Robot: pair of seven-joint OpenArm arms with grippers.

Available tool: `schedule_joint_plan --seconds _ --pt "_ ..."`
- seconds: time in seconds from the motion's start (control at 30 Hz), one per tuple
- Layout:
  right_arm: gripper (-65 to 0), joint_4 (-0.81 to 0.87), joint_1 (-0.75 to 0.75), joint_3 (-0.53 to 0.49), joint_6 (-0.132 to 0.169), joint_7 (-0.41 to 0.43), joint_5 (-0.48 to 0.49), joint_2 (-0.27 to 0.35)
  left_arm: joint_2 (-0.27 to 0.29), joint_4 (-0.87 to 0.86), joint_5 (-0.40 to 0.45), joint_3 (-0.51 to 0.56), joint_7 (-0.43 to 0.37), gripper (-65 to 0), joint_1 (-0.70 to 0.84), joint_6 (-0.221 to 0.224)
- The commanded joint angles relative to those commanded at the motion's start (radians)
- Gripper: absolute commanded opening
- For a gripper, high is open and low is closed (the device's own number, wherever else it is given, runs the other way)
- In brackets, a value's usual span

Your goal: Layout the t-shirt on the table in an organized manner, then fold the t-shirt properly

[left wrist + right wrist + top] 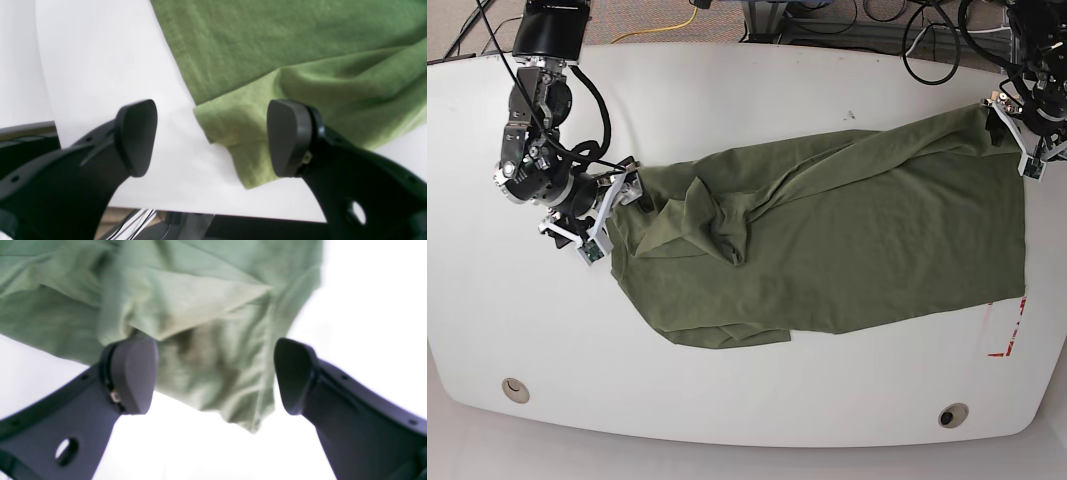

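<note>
White bench (727, 90) bearing the olive t-shirt (847, 250), spread crumpled across its middle. Left pincer (211, 138), jaws apart, hovers at a folded fabric corner near the bench edge, one pad over the cloth. Right pincer (215, 375), jaws apart, straddles a rumpled corner at the shirt's opposite end.

Rumpled olive t-shirt (827, 240) across white table (727, 90)
</note>
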Motion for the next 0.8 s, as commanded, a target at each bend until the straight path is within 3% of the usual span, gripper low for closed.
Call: schedule_joint_plan --seconds 0.17,0.33,0.63,0.73,0.8 --pt "-13.2 -0.146 -0.012 0.023 0.005 0.086 0.008 0.035 0.003 0.000 0.000 0.002 0.000 -17.4 -0.002 0.000" --pt "-13.2 -0.265 -0.014 0.035 0.068 0.152 0.000 0.043 0.005 0.000 0.000 0.000 0.000 -17.4 0.003 0.000" --pt "-14.0 -0.393 0.009 0.046 0.068 0.209 0.000 0.061 0.008 0.000 -0.002 -0.044 -0.002 -17.4 0.005 0.000" --pt "-23.8 -0.413 0.009 0.044 0.068 0.233 0.002 0.061 0.008 0.000 -0.002 -0.048 -0.002 -17.4 0.005 0.000" --pt "-33.9 -0.417 0.009 0.044 0.068 0.236 0.002 0.061 0.008 0.000 -0.002 -0.049 -0.002 -17.4 0.006 0.000"
